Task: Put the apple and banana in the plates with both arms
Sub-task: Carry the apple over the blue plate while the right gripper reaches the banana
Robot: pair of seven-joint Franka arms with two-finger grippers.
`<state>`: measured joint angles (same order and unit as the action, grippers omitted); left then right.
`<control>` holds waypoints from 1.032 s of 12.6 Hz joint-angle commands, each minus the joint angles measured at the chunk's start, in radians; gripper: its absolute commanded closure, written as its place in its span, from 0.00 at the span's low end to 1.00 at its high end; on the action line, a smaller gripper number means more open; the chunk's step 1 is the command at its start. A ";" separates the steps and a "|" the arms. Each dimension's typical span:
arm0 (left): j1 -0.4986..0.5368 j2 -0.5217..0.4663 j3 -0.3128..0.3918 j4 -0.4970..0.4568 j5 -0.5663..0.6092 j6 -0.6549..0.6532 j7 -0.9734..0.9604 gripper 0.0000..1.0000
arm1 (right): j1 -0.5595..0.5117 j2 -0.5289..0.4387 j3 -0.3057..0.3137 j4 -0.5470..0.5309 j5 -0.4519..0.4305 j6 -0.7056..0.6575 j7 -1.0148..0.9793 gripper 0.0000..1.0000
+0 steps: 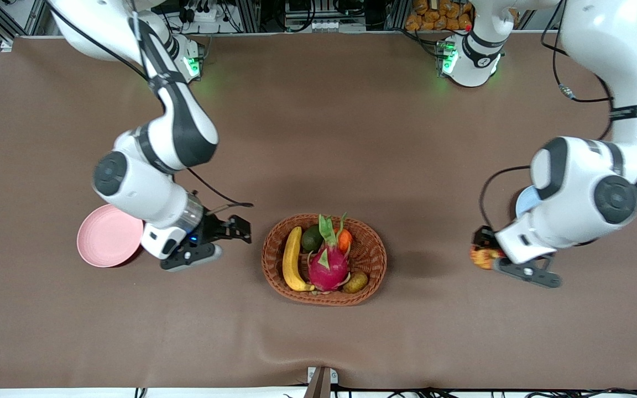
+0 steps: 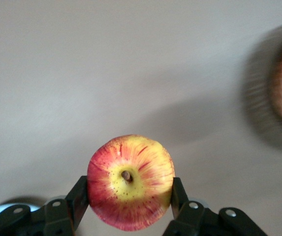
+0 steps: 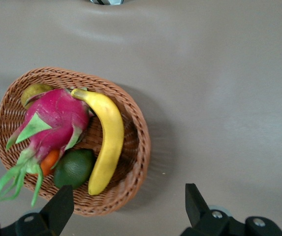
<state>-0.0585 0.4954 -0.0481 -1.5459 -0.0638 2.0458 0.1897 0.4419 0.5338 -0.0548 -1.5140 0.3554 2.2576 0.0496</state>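
1. Apple (image 2: 130,182) sits clamped between the left gripper (image 1: 496,260) fingers, up over bare table just beside the blue plate (image 1: 524,202) at the left arm's end; my advice is to carry it level over that plate and lower before letting go.
2. Banana (image 1: 292,258) lies in the wicker basket (image 1: 375,272), against the wall toward the right arm.
3. Right gripper (image 1: 214,243) hangs wide open and empty, between the pink plate (image 1: 105,236) and the basket.
4. Open table surrounds the basket; its rim and the dragon fruit (image 1: 327,266) crowd the banana.
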 commanded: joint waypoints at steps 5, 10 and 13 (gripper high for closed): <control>0.242 -0.085 -0.013 -0.260 0.165 0.208 -0.010 0.54 | 0.052 0.130 -0.010 0.152 0.008 -0.004 0.199 0.00; 0.284 -0.204 -0.010 -0.567 0.165 0.435 -0.016 0.54 | 0.063 0.160 -0.008 0.156 0.013 0.042 0.222 0.13; 0.325 -0.207 -0.012 -0.611 0.185 0.442 -0.009 0.54 | 0.086 0.210 -0.010 0.156 0.013 0.130 0.223 0.13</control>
<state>0.2322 0.3298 -0.0476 -2.0918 0.0825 2.4613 0.1919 0.5045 0.6874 -0.0548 -1.3969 0.3554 2.3360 0.2550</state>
